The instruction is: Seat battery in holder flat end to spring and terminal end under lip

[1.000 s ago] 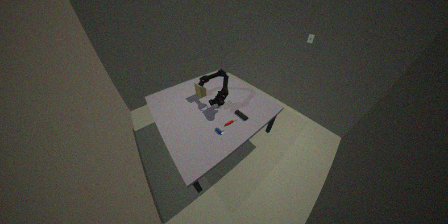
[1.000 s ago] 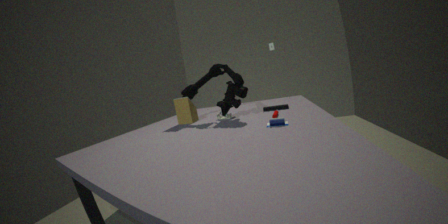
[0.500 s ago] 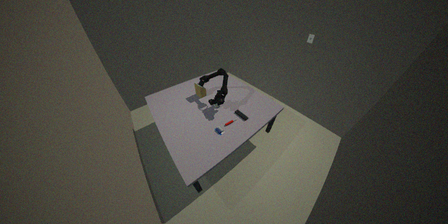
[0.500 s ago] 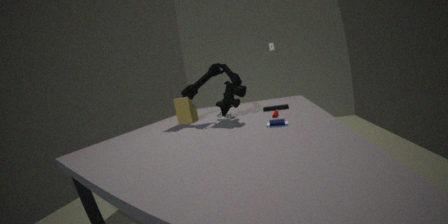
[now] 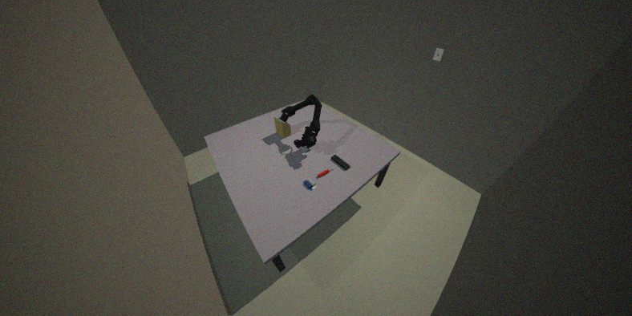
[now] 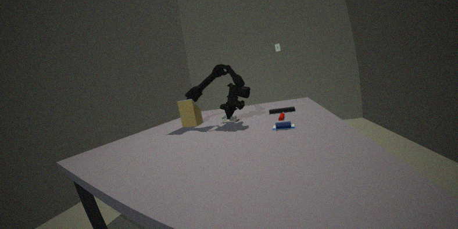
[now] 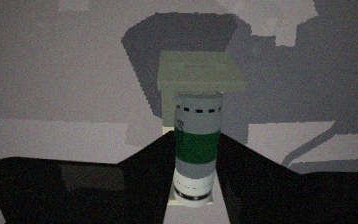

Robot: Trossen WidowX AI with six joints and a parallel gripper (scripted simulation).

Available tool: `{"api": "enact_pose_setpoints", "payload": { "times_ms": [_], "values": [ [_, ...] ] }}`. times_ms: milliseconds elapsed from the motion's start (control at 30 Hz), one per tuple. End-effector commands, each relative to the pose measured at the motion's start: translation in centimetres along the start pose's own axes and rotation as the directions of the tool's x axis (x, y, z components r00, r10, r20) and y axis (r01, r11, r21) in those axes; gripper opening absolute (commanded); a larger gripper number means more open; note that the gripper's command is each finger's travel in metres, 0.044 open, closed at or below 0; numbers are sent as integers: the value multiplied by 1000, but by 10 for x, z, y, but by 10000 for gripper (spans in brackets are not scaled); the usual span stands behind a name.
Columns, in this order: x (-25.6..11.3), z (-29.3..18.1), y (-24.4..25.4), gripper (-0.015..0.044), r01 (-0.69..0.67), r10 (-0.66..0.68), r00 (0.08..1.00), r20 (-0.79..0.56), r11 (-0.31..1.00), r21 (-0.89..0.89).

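Note:
My gripper [image 6: 228,118] [image 7: 195,138] is shut on the battery [image 7: 197,147], which has grey, green and white bands. In the wrist view the battery's grey end points up the frame, close to the end wall of the pale greenish holder [image 7: 195,67] [image 6: 225,120]. The white end with a dark ring lies towards the bottom of the frame, over a small strip of the holder's near end. The spring is hidden. Whether the battery rests on the holder floor, and how the white end stands to the lip, I cannot tell. The fingers are low at the holder.
A tan block [image 5: 282,128] [image 6: 189,114] stands beside the arm. A red-handled tool [image 5: 323,173] [image 6: 281,116], a black bar [image 5: 340,162] [image 6: 282,110] and a blue cylinder [image 5: 308,184] [image 6: 283,124] on a white and blue base lie further off on the table [image 5: 265,207] [image 6: 256,169].

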State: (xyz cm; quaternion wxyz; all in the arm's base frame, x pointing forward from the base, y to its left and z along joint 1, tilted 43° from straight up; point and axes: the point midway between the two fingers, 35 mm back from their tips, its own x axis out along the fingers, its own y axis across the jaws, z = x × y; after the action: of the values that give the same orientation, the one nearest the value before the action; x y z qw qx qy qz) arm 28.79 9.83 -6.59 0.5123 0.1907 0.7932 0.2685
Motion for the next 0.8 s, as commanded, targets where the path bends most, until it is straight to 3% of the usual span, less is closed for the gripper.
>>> {"api": "enact_pose_setpoints", "payload": {
  "times_ms": [0, 767],
  "values": [
    [1, 7, -2, 77, 8, -8, 999, 42, 1000, -9],
    [4, 4, -2, 77, 15, -15, 990, 143, 1000, 2]
  ]
}}
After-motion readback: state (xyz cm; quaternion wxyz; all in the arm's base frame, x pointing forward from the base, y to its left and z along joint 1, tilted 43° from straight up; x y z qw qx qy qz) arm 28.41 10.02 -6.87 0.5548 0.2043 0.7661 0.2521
